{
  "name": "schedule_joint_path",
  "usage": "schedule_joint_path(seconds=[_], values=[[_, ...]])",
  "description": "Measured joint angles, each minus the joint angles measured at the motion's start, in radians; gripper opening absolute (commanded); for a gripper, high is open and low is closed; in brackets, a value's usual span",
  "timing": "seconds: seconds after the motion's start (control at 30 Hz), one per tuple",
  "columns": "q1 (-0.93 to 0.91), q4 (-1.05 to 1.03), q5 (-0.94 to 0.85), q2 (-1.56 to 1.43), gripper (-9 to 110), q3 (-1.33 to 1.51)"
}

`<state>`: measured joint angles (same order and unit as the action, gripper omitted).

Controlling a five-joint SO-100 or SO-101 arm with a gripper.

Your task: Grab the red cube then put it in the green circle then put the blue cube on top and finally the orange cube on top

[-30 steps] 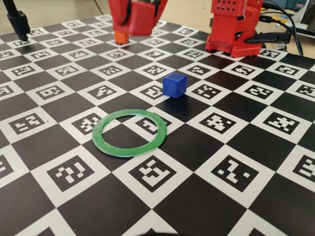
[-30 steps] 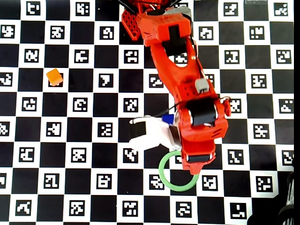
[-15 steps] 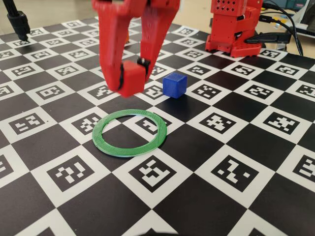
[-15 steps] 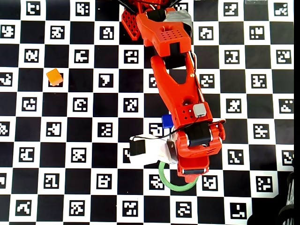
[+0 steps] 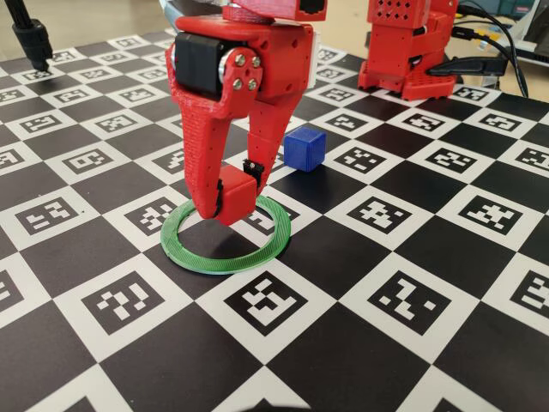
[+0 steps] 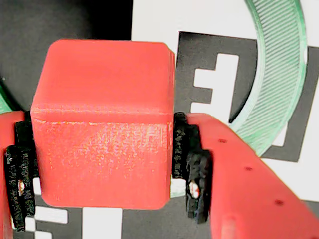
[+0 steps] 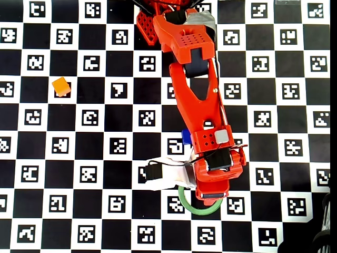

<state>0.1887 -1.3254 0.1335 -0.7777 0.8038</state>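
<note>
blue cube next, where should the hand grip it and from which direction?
Come straight down from above and pinch two opposite vertical faces of the blue cube. It sits flat and alone on the board, flat sides exposed, clear of the green circle. The hand now holds the red cube.

No readable words, brand names, labels or numbers show in any view. The only markings are the square black-and-white coded patterns printed in the white squares of the checkered table (image 5: 446,257), and these spell no letters or digits. The arm (image 7: 197,100) carries no lettering either.
</note>
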Motion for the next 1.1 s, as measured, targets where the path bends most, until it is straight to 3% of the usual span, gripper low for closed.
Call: schedule_joint_path(seconds=[1.1], values=[[-0.012,0.031,0.000,0.000,0,0.043]])
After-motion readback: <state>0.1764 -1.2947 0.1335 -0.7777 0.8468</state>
